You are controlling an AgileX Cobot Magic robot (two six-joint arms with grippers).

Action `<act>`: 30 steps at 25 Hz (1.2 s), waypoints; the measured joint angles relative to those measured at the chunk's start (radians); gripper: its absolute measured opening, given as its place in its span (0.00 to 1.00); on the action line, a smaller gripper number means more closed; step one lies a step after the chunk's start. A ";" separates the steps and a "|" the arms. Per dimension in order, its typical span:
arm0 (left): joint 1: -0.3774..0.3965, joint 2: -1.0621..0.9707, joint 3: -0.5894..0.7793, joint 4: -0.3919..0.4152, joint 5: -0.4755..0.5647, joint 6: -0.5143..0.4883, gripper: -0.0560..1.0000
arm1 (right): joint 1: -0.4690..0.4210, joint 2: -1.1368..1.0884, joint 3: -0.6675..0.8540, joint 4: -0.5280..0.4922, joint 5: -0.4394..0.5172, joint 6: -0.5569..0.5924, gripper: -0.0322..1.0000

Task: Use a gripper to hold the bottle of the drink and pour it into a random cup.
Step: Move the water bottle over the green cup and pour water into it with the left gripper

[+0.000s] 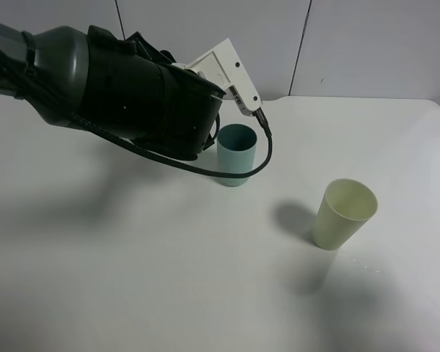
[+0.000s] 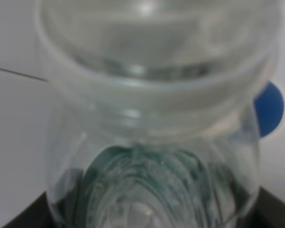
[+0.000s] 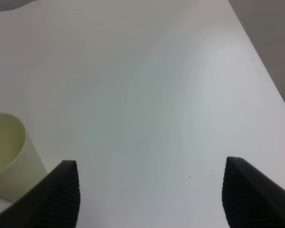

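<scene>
The bottle of the drink fills the left wrist view: clear plastic, open mouth close to the camera, a teal-green shape showing through lower down. My left gripper is shut on it, with black fingers showing at both lower corners. In the high view the bulky black arm and the gripper's white body hide the bottle; they hang just left of and above a teal cup. A pale yellow cup stands to the right. My right gripper is open over bare table, with the pale cup beside one finger.
A black cable loops from the left gripper around the front of the teal cup. A blue patch shows past the bottle's shoulder. The white table ends at the back wall and at the right edge.
</scene>
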 joint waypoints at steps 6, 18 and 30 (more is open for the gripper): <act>0.000 0.009 0.000 0.009 -0.018 0.030 0.57 | 0.000 0.000 0.000 0.000 0.000 0.000 0.65; 0.000 0.018 0.000 0.097 -0.018 0.083 0.57 | 0.000 0.000 0.000 0.000 0.000 0.000 0.65; 0.025 0.054 -0.003 0.135 -0.024 0.118 0.57 | 0.000 0.000 0.000 0.000 0.000 0.000 0.65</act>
